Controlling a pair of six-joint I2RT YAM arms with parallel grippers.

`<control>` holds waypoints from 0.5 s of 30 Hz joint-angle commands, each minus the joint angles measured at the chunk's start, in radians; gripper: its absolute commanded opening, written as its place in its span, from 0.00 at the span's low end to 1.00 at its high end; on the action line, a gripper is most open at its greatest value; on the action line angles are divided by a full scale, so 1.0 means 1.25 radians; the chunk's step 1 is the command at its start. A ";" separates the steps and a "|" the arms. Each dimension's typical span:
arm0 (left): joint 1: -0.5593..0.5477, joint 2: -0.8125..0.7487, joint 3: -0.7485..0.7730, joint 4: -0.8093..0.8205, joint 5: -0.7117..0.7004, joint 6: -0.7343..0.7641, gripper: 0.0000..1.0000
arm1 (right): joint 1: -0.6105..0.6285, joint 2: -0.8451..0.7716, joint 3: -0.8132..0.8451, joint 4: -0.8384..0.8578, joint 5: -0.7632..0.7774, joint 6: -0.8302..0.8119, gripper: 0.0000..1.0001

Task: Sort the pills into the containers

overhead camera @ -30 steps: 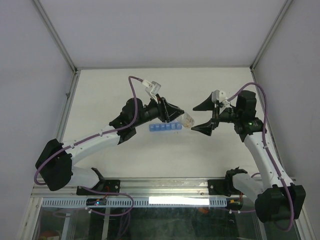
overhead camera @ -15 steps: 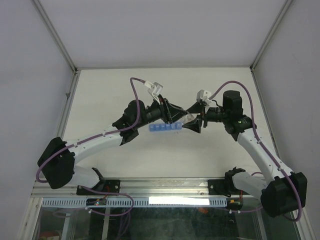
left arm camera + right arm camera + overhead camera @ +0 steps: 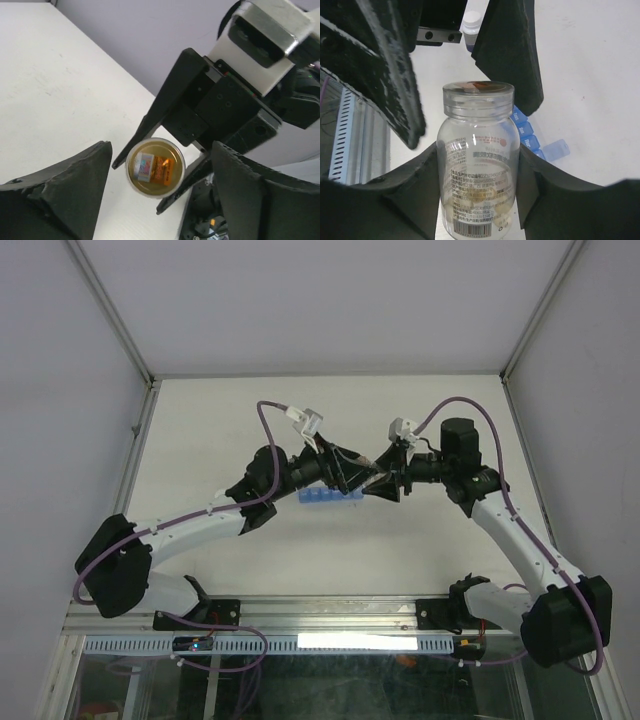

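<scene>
The pills (image 3: pixel 479 209) are pale tan-orange bits heaped in the base of a clear bottle (image 3: pixel 477 165) with a clear lid; the orange seen end-on from the left wrist is part of a printed scrap at the lid. The bottle hangs above the table (image 3: pixel 220 430), between the two grippers and just past the right end of the strip (image 3: pixel 322 497). The right gripper (image 3: pixel 477 147) is clamped on the bottle's body, a finger pressed to each side. The left gripper (image 3: pixel 161 150) stands spread around the lid end, with a gap between each pad and the bottle. The strip is a short row of translucent blue compartments lying flat on the table; in the right wrist view one lid (image 3: pixel 555 149) stands flipped out to the side. The table is matt white with faint scuffs, walled in by plain grey-white panels (image 3: pixel 320 300) in metal frame rails (image 3: pixel 110 310). The bottle's label carries a red line, blocks of small dark print and a barcode at its base, none of it legible; the white marks on the strip's lids are too small to read.
</scene>
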State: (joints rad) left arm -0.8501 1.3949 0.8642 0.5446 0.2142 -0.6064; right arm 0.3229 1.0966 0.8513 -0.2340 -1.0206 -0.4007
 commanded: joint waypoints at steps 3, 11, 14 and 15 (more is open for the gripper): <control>0.022 -0.116 -0.111 0.204 0.062 0.132 0.99 | -0.028 0.008 0.042 -0.011 -0.139 0.005 0.00; 0.083 -0.126 -0.208 0.375 0.375 0.353 0.98 | -0.015 0.025 0.057 -0.108 -0.192 -0.127 0.00; 0.083 -0.110 -0.195 0.330 0.406 0.432 0.92 | -0.002 0.034 0.067 -0.149 -0.190 -0.181 0.00; 0.083 -0.100 -0.178 0.306 0.431 0.454 0.88 | 0.002 0.038 0.067 -0.159 -0.187 -0.194 0.00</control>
State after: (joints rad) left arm -0.7456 1.2564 0.6075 0.8810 0.5892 -0.2375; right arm 0.3042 1.1366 0.8761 -0.3721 -1.2110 -0.5270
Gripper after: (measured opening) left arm 0.927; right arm 0.543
